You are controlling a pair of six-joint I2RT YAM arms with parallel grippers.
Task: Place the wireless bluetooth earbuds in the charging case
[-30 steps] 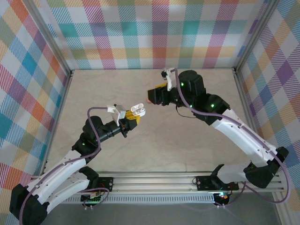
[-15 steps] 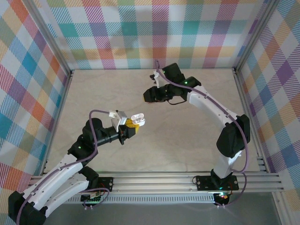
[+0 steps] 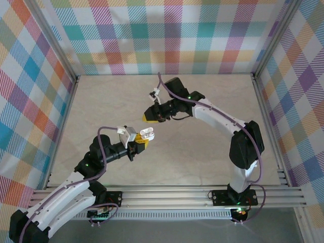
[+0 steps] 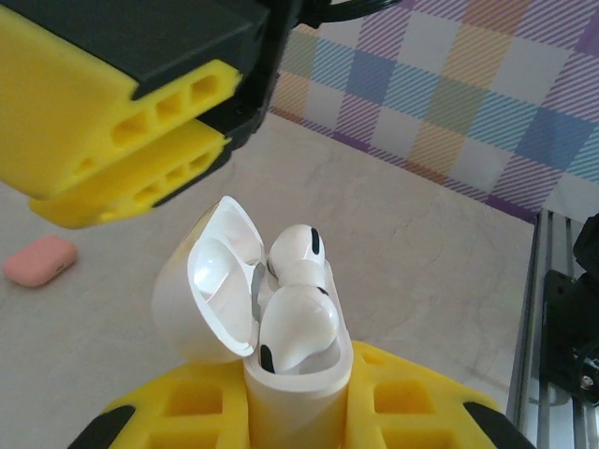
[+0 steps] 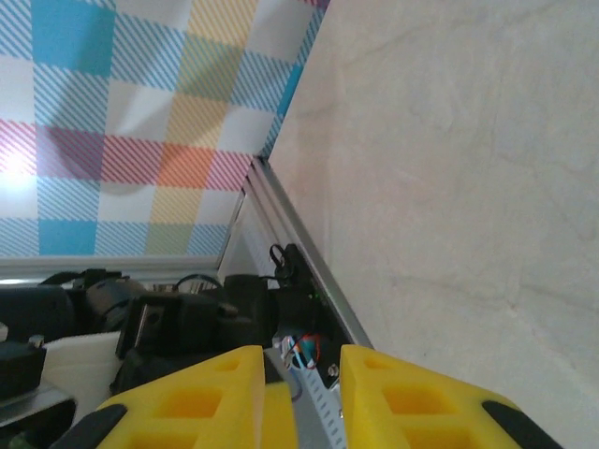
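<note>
An open white charging case point(image 4: 299, 393) stands upright between the yellow fingers of my left gripper point(image 3: 140, 142), which is shut on it, lid point(image 4: 211, 285) swung back to the left. Two white wireless bluetooth earbuds sit in its wells, one nearer point(image 4: 298, 327) and one behind point(image 4: 299, 254). In the top view the case point(image 3: 148, 133) is held above the middle of the table. My right gripper point(image 3: 149, 116) hovers just up and right of it. Its yellow fingers point(image 4: 131, 140) are close to the case. In its own wrist view my right gripper point(image 5: 301, 398) keeps a narrow gap with nothing in it.
A closed salmon-pink pebble-shaped case point(image 4: 39, 261) lies on the beige table point(image 3: 202, 152) behind the held case. Plaid walls point(image 3: 167, 35) and aluminium posts enclose the table on three sides. The metal base rail point(image 4: 554, 309) runs along the near edge.
My right arm has swung left and down toward the held case while its jaws narrowed. My left arm has eased slightly back and down, the case still in its grip.
</note>
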